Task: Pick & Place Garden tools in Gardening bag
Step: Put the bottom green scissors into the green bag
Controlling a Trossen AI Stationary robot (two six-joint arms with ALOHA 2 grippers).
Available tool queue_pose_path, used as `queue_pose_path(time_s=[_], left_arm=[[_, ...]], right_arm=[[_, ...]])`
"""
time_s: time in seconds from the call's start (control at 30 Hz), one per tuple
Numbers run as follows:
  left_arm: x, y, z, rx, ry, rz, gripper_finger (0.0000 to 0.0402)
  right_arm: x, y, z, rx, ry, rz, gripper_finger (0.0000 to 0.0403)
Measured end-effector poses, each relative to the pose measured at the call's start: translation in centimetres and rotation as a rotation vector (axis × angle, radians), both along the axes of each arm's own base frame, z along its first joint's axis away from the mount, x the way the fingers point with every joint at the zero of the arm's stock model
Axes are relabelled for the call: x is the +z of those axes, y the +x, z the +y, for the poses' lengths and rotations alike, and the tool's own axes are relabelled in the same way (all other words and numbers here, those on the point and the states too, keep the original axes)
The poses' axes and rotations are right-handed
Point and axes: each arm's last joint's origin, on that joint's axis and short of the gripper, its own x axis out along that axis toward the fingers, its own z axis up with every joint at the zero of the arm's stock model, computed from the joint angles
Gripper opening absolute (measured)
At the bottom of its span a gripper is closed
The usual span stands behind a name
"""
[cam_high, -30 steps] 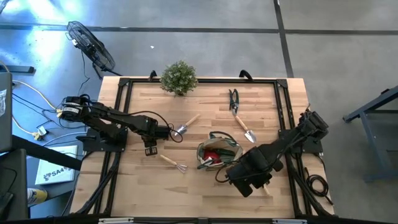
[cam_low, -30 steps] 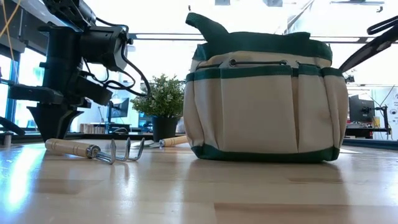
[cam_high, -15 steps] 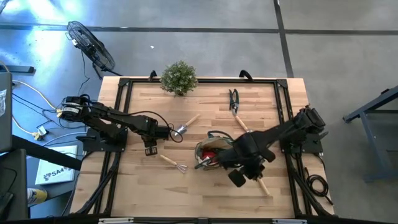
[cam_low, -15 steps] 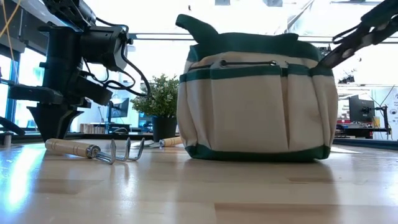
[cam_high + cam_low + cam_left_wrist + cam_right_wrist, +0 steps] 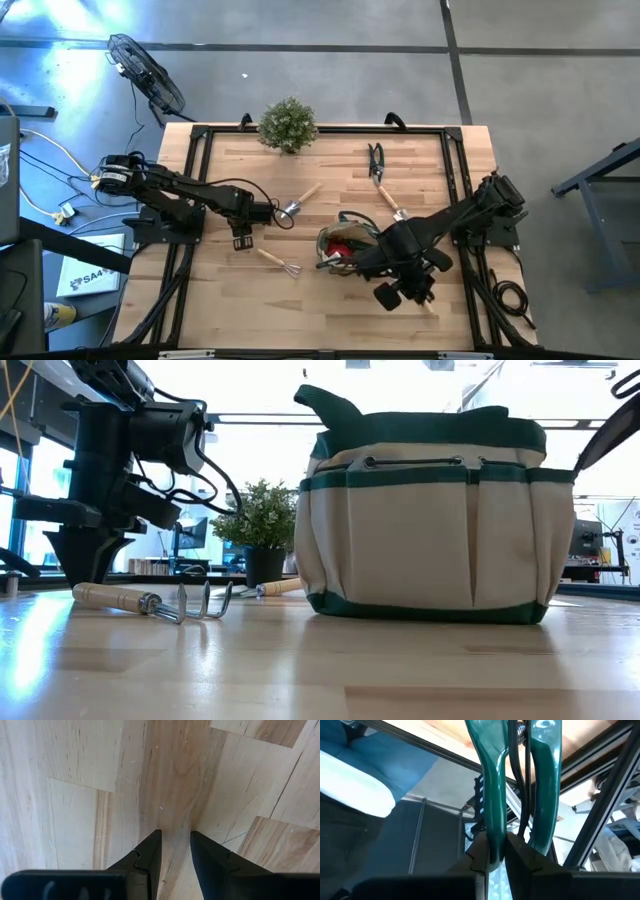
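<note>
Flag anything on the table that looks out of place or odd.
The right claw is shut on one green handle of the pruners only, beside the bag, so they hang from a single handle. A rake, trowels and snips lie scattered on the table. Nothing looks damaged.

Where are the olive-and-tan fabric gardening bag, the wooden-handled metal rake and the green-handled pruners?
Olive-and-tan fabric gardening bag [image 5: 430, 550]: low view, front pocket panel.
Wooden-handled metal rake [image 5: 125, 598]: low view, wooden handle.
Green-handled pruners [image 5: 492, 790]: right wrist view, one green handle.

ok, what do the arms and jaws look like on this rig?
Both arms are matte black, jointed links. The left arm has black cables looped along it and coloured wires at its base. The right arm is bulkier at the wrist. The left gripper has dark, tapered, wedge-shaped jaws with stepped inner edges.
</note>
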Motion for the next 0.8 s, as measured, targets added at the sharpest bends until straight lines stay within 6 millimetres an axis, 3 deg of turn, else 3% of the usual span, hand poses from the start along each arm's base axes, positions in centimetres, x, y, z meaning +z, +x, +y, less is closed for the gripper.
queue_pose_path(time_s=[0.57,0.8], left_arm=[[0.0,0.0,0.0,0.0,0.0,0.0,0.01],[0.0,0.0,0.0,0.0,0.0,-0.001,0.01]], right_arm=[[-0.2,1.7,-3.8,0.039,-0.013,-0.134,0.0026],[-2.6,1.3,-4.6,0.028,0.064,-0.034,0.0026]])
